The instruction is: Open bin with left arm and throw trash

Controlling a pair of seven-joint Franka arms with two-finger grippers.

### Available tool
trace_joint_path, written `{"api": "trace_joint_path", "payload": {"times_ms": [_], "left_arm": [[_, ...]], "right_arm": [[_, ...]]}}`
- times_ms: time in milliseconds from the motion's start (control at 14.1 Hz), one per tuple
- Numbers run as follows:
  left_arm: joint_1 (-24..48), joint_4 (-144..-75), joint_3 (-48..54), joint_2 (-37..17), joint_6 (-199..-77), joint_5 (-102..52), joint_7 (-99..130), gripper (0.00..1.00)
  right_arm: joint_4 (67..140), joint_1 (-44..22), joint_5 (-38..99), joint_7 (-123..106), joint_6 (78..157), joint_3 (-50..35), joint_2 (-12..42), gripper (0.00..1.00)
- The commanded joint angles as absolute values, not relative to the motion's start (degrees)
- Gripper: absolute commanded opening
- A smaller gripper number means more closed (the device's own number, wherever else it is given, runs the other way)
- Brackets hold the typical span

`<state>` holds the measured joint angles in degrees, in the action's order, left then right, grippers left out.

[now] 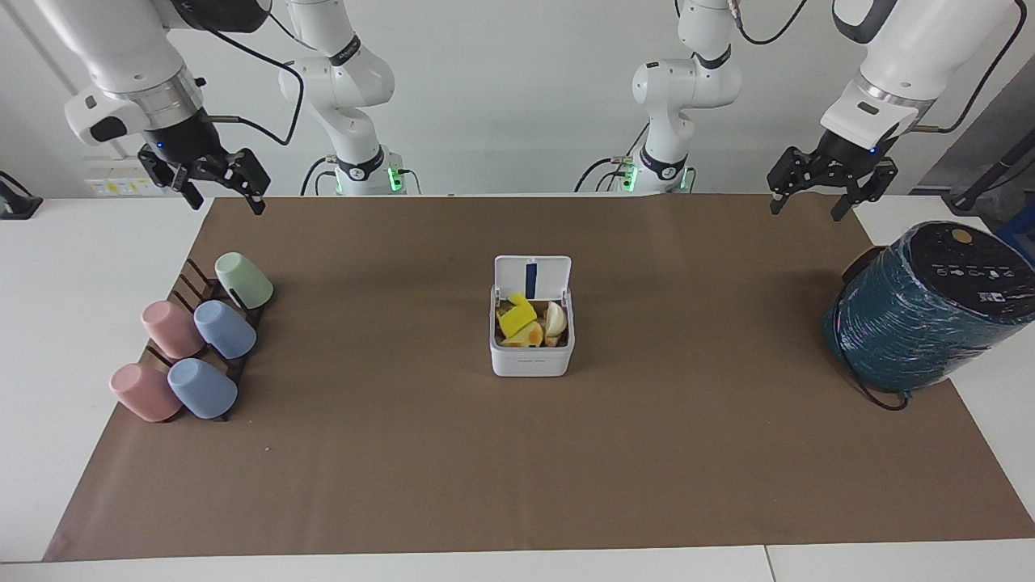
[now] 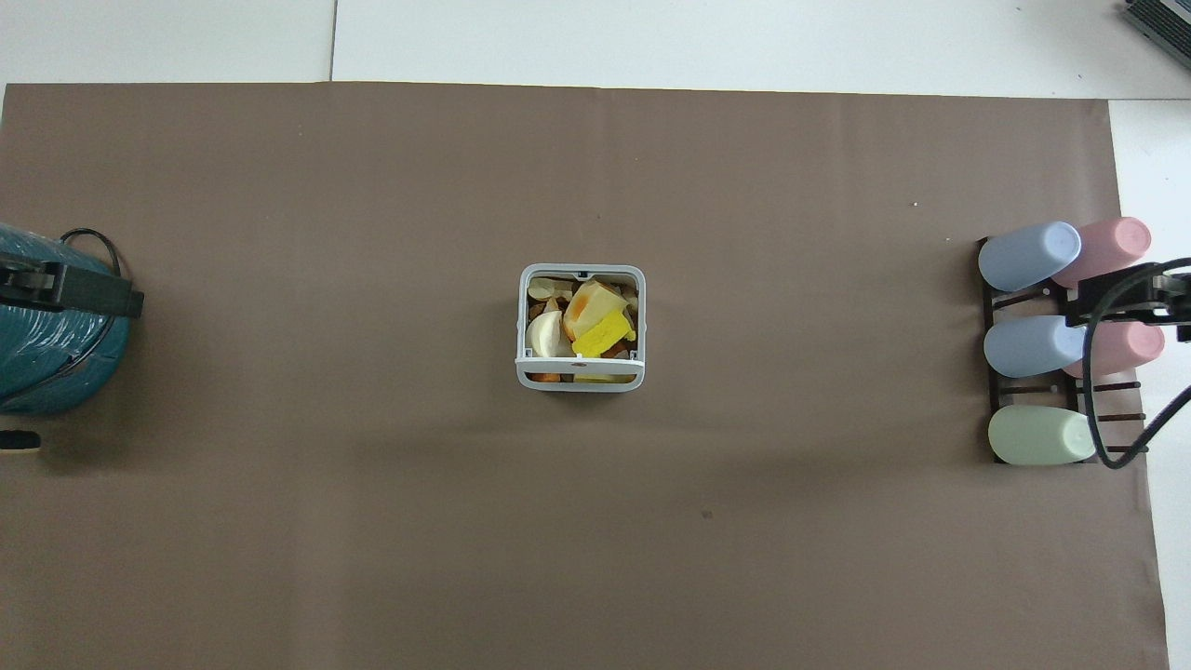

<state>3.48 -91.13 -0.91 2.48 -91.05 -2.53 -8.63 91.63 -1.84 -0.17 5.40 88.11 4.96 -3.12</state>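
Note:
The white bin (image 1: 531, 360) stands in the middle of the brown mat with its lid (image 1: 532, 275) hinged up and open; it also shows in the overhead view (image 2: 580, 383). Inside lie a yellow sponge bit (image 1: 516, 319), an orange-stained yellow chunk (image 1: 530, 333) and a pale cream crescent (image 1: 555, 319). My left gripper (image 1: 806, 210) hangs open and empty in the air at the left arm's end of the mat, well away from the bin. My right gripper (image 1: 226, 203) hangs open and empty at the right arm's end.
A big teal wrapped cylinder (image 1: 922, 311) lies at the left arm's end of the table. A dark rack (image 1: 190, 279) with several pastel cups (image 1: 225, 329) sits at the right arm's end. The brown mat (image 1: 687, 453) covers the table.

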Motion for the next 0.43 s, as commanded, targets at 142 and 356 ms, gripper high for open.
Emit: {"api": "trace_joint_path", "payload": {"times_ms": [142, 356], "left_arm": [[3.60, -92.64, -0.97, 4.04, -90.53, -1.32, -8.88, 1.00], [4.13, -92.64, -0.44, 4.04, -90.44, -1.32, -8.53, 1.00]], "right_arm": [[92.29, -1.41, -1.14, 4.04, 88.42, 4.48, -4.04, 1.00], [92.29, -1.41, -1.14, 4.13, 88.68, 4.48, -3.96, 1.00]]}}
